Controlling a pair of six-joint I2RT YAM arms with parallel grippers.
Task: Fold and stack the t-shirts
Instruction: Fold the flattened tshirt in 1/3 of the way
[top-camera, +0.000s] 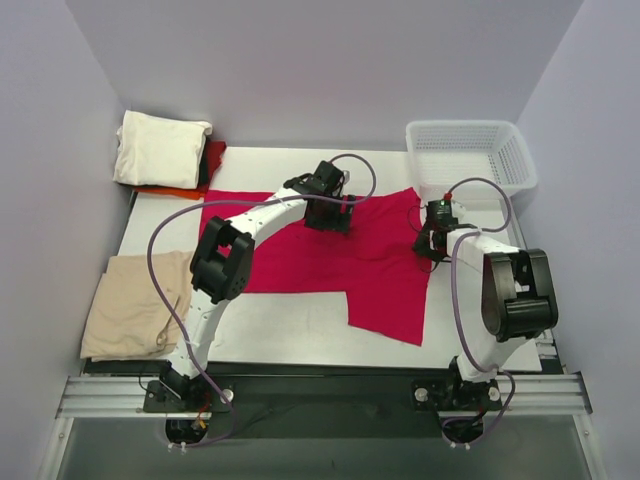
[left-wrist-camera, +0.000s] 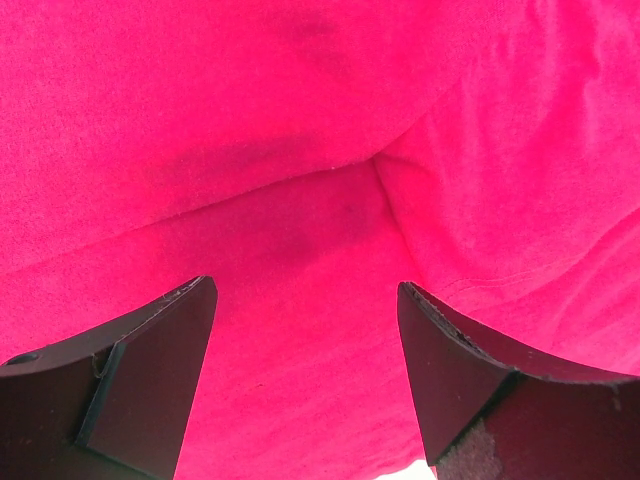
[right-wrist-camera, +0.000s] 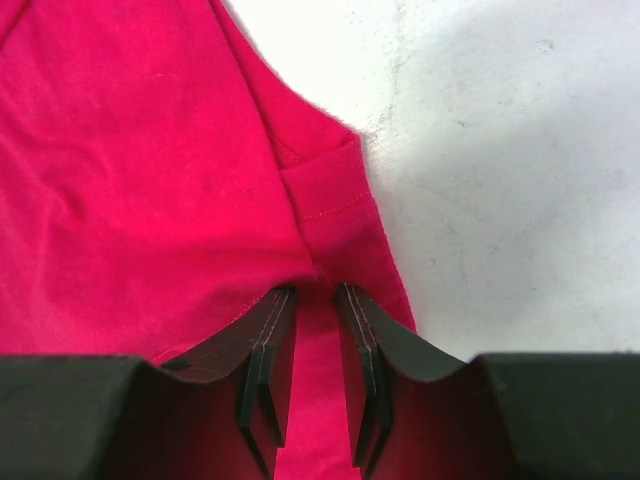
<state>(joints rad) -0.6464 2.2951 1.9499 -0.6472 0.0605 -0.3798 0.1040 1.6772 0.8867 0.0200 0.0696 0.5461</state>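
**Crimson t-shirt, spread on counter: both arms at the cloth**

- Crimson t-shirt (top-camera: 375, 260): lies flat at the middle of the counter (top-camera: 300, 325). Its long axis runs left to right, and a panel at its right end extends toward the near edge. The collar cannot be made out, so which end is the neck is unclear.
- Left fingers (left-wrist-camera: 150, 370): spread wide over the shirt's far-middle part. A seam and a soft crease lie ahead of the tips, and nothing is held between them.
- Right fingers (right-wrist-camera: 265, 340): at the shirt's right edge, nearly together over the hemmed cloth, not yet pinching it. Bare counter lies just to their right.
- Cream-white t-shirt (top-camera: 160, 148): folded at the far-left corner, on top of an orange-red t-shirt (top-camera: 165, 190) that is mostly hidden.
- Tan t-shirt (top-camera: 135, 305): at the near left, overhanging the counter's left edge.
- White basket (top-camera: 470, 125): at the far right.
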